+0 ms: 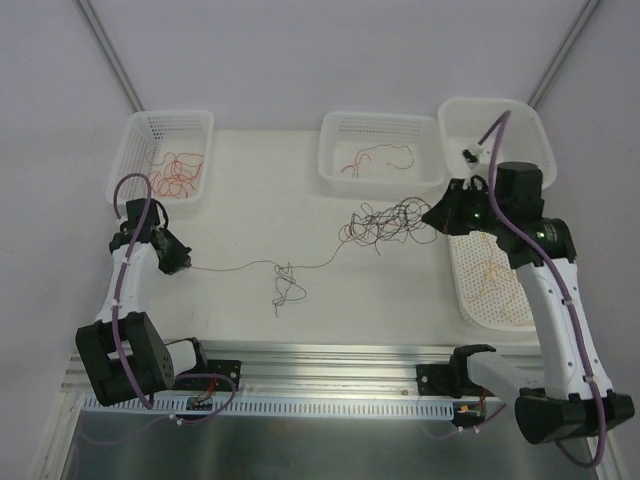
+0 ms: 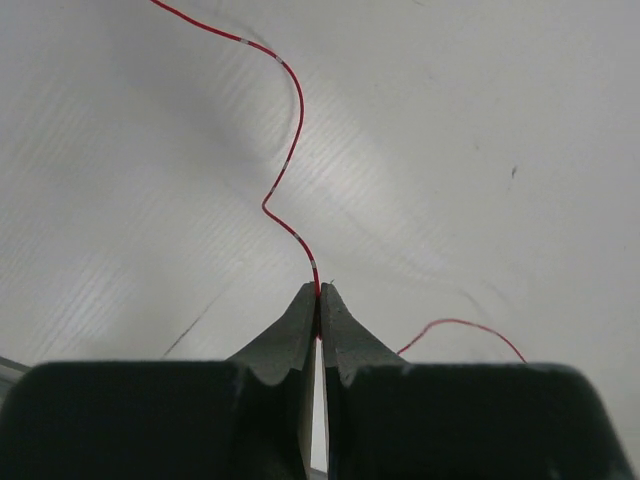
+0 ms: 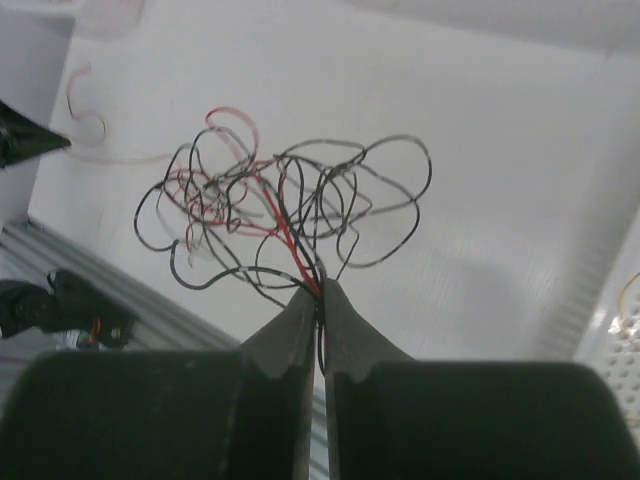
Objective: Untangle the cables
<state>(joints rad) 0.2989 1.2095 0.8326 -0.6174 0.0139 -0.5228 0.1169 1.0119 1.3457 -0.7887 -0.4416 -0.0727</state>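
Two hands: the left hand (image 2: pixel 319 290) and the right hand (image 3: pixel 320 290). Three white baskets stand along the table's far edge: left basket (image 1: pixel 170 115), middle basket (image 1: pixel 380 117) and right basket (image 1: pixel 480 102). One flat perforated tray (image 1: pixel 470 290) lies by the right edge. The cables (image 1: pixel 390 222) form one large tangle, one small clump (image 1: pixel 285 287) and one red strand (image 1: pixel 240 267). The single strands cannot be counted.

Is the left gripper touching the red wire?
Touching. The left wrist view shows the left gripper shut on the red wire, which runs in between its closed jaws.
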